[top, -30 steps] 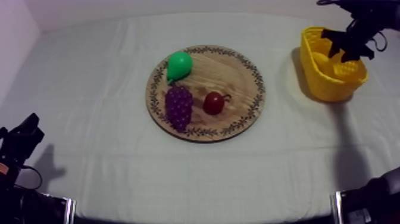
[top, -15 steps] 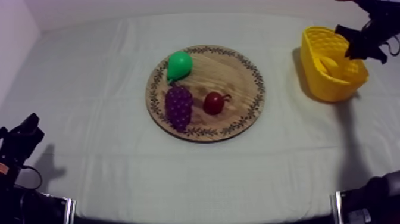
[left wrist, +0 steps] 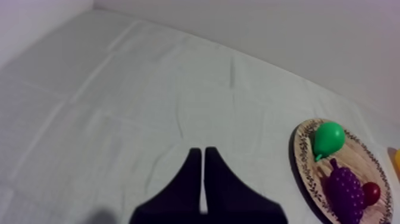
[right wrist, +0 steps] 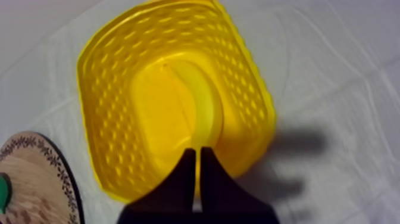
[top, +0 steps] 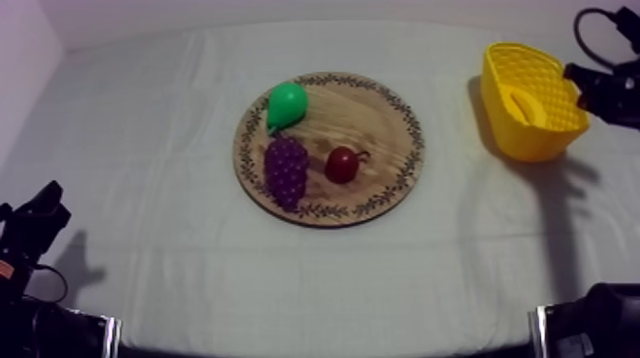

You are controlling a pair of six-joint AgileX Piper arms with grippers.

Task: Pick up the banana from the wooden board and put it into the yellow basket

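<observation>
Item: banana [top: 523, 103], judged light, stiff and slick, best pinched across its middle, lay inside the yellow basket [top: 533, 143] at the table's [top: 381, 286] far right corner, my right claw [right wrist: 197, 152] pressed together, empty, above the basket's rim.

Setting: you are at a robot test bench in a lab-type room. Evidence: a table under a plain grey-white cloth [top: 190, 248] with a bare pale wall [left wrist: 286, 30] behind it. A black left arm [top: 33, 228] and a black right arm [top: 610, 95] flank the table. The props are staged: a green toy pear [top: 286, 105], a purple toy grape bunch [top: 286, 169] and a small red fruit [top: 342, 165] lie on a round wooden board with a patterned rim [top: 376, 124]. A yellow lattice basket [top: 497, 95] stands to your right.
</observation>
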